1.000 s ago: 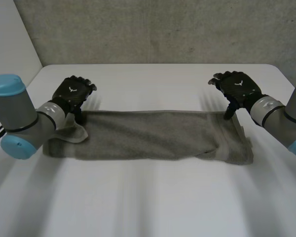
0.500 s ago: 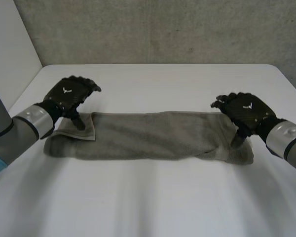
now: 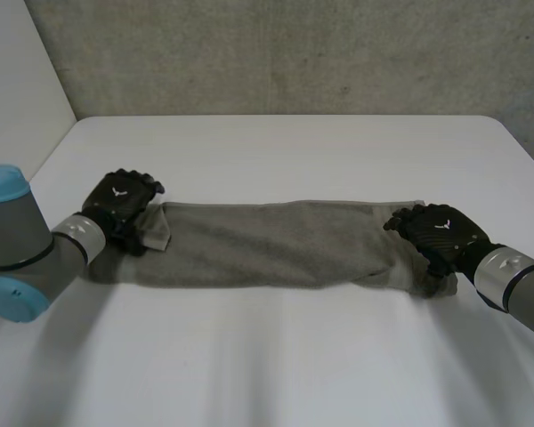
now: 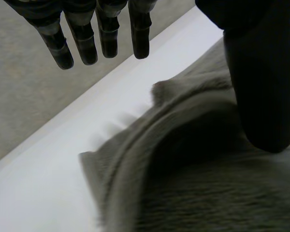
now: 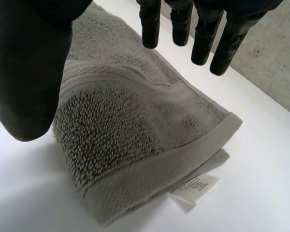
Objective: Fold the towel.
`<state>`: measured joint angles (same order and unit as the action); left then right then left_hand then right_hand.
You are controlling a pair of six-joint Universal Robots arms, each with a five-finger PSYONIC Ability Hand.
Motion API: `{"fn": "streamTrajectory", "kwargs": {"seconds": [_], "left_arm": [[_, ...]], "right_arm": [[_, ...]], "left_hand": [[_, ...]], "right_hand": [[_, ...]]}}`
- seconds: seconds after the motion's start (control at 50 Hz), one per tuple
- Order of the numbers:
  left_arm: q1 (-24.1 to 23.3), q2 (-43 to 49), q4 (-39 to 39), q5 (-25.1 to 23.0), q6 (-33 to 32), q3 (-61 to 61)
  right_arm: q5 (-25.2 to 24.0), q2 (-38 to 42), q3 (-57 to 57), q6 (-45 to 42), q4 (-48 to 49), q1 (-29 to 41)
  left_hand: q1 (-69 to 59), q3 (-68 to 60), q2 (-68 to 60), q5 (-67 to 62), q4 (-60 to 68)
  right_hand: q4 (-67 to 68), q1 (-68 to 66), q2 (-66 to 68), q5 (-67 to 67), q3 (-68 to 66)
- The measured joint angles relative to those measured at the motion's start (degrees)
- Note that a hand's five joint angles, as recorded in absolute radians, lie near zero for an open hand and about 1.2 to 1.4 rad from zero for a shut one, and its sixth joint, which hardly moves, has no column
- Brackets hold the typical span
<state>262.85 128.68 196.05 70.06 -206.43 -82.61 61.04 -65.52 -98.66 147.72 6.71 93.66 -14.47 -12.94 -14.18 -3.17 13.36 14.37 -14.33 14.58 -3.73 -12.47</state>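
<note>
The towel (image 3: 276, 245) lies straight on the white bench (image 3: 276, 374), not in any basket or box. It is a long, narrow band across the middle, running from near the left edge towards the right edge. It looks doubled along its length already, so I'd say the first fold is done. What seems left is bringing the two short ends together and squaring them up.

The left hand (image 3: 120, 200) sits over the end nearest the left edge, where a corner is turned back on itself and the cloth humps up. Its fingers (image 4: 106, 38) are straight and spread from the thumb, grasping nothing. The right hand (image 3: 436, 233) hangs over the other end, fingers (image 5: 203, 43) likewise straight and released above the cloth. A small white label (image 5: 195, 187) pokes out from under that end's hem.
</note>
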Motion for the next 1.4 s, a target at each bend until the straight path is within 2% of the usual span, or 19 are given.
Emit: {"fn": "streamTrajectory", "kwargs": {"seconds": [0.22, 0.34, 0.5, 0.66, 0.78, 0.9, 0.98, 1.04, 1.1, 1.16, 1.28, 1.4], "left_arm": [[1.05, 5.76, 0.52, 13.83, 0.13, 11.39], [1.35, 6.07, 0.65, 16.69, 0.44, 13.38], [0.55, 3.78, 0.03, 15.56, 0.68, 8.81], [0.87, -5.75, -0.16, 9.68, 0.85, -5.07], [1.82, -11.81, -0.38, 7.30, 0.72, -13.02], [2.18, -14.72, -0.97, 6.88, 0.46, -18.16], [2.02, -14.95, -1.23, 6.92, 0.36, -19.65], [1.84, -14.73, -1.36, 6.98, 0.32, -20.17], [1.67, -14.49, -1.39, 7.03, 0.31, -20.31], [1.57, -14.50, -1.40, 7.07, 0.31, -20.27], [1.52, -15.02, -1.39, 7.10, 0.32, -20.31], [1.79, -16.11, -1.42, 7.11, 0.39, -20.83]], "right_arm": [[0.07, -0.16, -1.32, 0.03, -0.33, -0.65], [0.11, -0.39, -1.67, 0.03, -0.48, -0.64], [0.01, -1.16, -3.06, -0.02, -0.35, -1.34], [-0.26, -3.11, -5.30, -0.09, 0.03, -4.10], [-0.34, -3.27, -6.10, -0.14, 0.21, -5.62], [-0.46, -2.48, -6.33, 0.21, 1.00, -6.08], [-0.75, -1.10, -5.97, 1.47, 1.22, -6.04], [-0.97, 0.23, -5.55, 2.79, 1.28, -5.99], [-1.09, 1.41, -5.06, 3.88, 1.50, -5.98], [-1.08, 1.74, -4.73, 4.17, 1.84, -6.18], [-1.22, 0.72, -4.23, 3.67, 2.45, -9.17], [-2.08, -1.80, -2.49, 1.34, 1.92, -16.78]], "left_hand": [[0.00, 0.00, 0.00, 0.00, 0.00], [0.00, 0.00, 0.00, 0.00, 0.00], [0.00, 0.00, 0.00, 0.00, 0.00], [0.00, 0.00, 0.00, 0.00, 0.00], [0.00, 0.00, 0.00, 0.00, 0.00], [0.00, 0.00, 0.00, -0.12, 0.00], [0.00, 0.00, 0.00, -0.12, 0.00], [0.00, 0.00, 0.00, -0.12, 0.00], [0.00, 0.00, 0.00, -0.10, 0.00], [0.00, 0.00, 0.00, -0.10, 0.00], [0.00, 0.00, 0.00, -0.11, 0.00], [0.00, 0.00, 0.00, -0.12, 0.00]], "right_hand": [[0.00, 0.00, 0.00, 0.00, 0.00], [0.00, 0.00, 0.00, 0.00, 0.00], [0.00, 0.01, 0.00, 0.00, 0.00], [0.00, 0.00, 0.00, 0.00, 0.00], [0.00, -1.47, 0.98, -1.68, 0.00], [0.00, -9.00, 8.86, -11.04, 0.00], [0.00, -18.99, 18.90, -19.77, 0.00], [0.00, -28.78, 28.65, -29.50, 0.00], [0.00, -46.98, 46.57, -47.12, 0.00], [0.00, -58.05, 58.04, -60.09, 0.00], [0.00, -60.14, 58.98, -62.47, 0.00], [0.00, -60.25, 58.98, -62.48, 0.00]]}}
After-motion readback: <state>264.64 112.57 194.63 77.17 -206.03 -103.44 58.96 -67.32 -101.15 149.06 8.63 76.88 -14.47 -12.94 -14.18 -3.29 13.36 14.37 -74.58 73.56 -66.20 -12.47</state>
